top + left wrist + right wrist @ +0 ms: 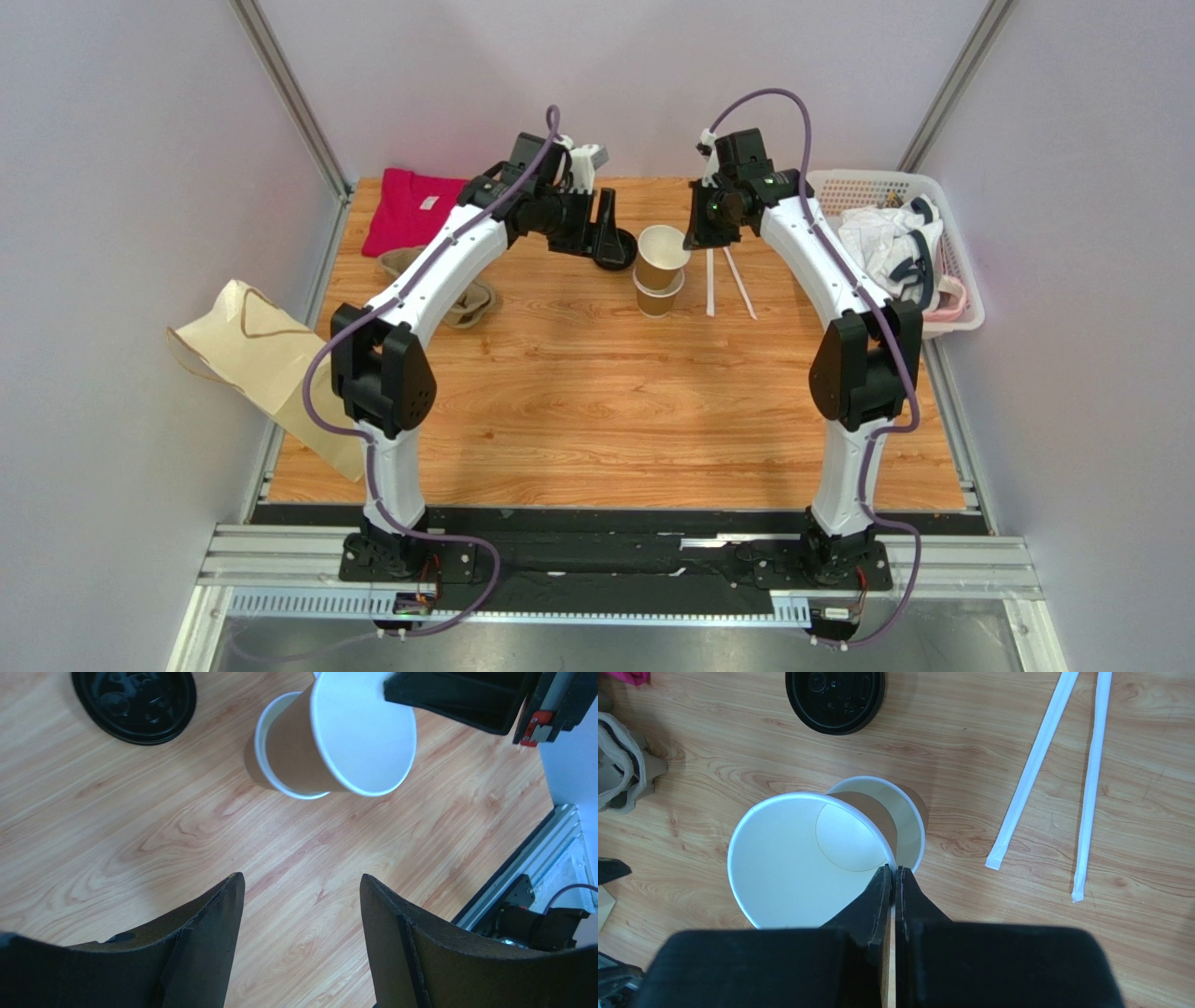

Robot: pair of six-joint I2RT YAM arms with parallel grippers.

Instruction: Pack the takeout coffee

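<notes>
Toward the far middle of the wooden desk (603, 406), an upright tan-brown paper cup (911, 814) stands open, its white inside showing. A tilted tan-brown paper cup (787, 861), also white inside, leans over it, and its base appears to sit in the standing cup's mouth. The right tool (893, 871) is pinched together on the wall of the tilted cup at its rim, one finger inside and one outside.

Just left of the two cups, a round black plastic lid (835, 696) lies loose on the wood and is on neither cup, so the coffee is unlidded and in separate parts.

The left tool (300, 882) hangs just left of the cups, near the lid. Its dark fingers (210, 924) stand apart, with only bare wood between them.

Right of the cups, two long white paper-wrapped straws (1032, 770) lie side by side on the desk, apart from the cups. At the far right edge sits a white plastic basket (898, 178) holding crumpled cloth. A folded pink cloth (414, 210) lies at the far left corner, and a beige paper bag (260, 350) with a cord handle hangs off the left edge.
</notes>
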